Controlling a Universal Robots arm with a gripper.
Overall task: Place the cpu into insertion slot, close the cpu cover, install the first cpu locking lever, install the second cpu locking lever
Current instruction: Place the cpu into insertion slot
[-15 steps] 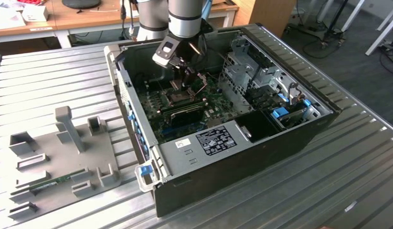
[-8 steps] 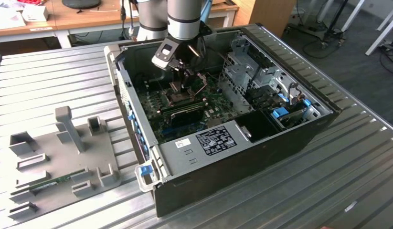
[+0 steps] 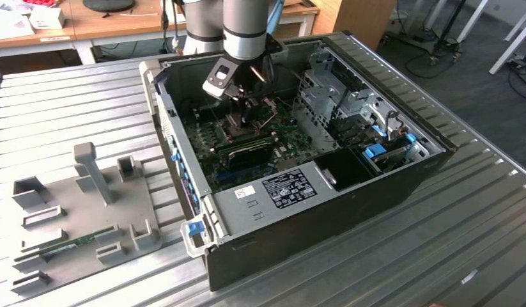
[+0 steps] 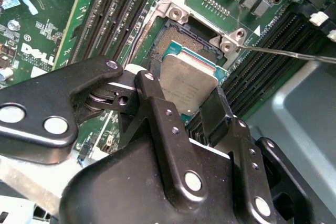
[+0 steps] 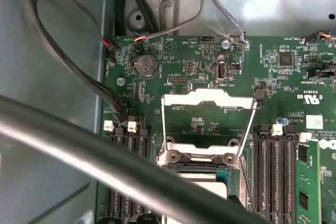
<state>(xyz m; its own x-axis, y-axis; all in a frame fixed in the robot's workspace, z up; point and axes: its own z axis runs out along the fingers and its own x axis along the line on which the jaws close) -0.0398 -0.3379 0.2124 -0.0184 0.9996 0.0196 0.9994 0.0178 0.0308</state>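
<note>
In the second wrist view the gripper [image 4: 181, 92] had its jaws pinching the cpu [image 4: 186, 80] by two opposite edges, one of the black fingers [image 4: 157, 109] on each side. The cpu hung slightly askew over the slot [image 4: 182, 38], covering its nearer part and leaving the dark pin field bare beyond. Whether it touched the rim could not be told.

The likely trouble was the fit. A chip lowered at that skew could catch the rim or bear on the pins and bend them. A thin grip on the edges could also let it slip and drop crooked. A wire lever [image 4: 283, 53] ran just beside the slot's far corner and might snag a finger.

The first wrist view added the cover [image 5: 210, 97], swung fully open and standing raised off the board [image 5: 294, 77] beyond the slot, with a thick cable [image 5: 105, 150] crossing close to the lens.

The exterior view placed the arm reaching down into the open case [image 3: 331, 211], which lay on a ribbed metal table [image 3: 467, 211]
</note>
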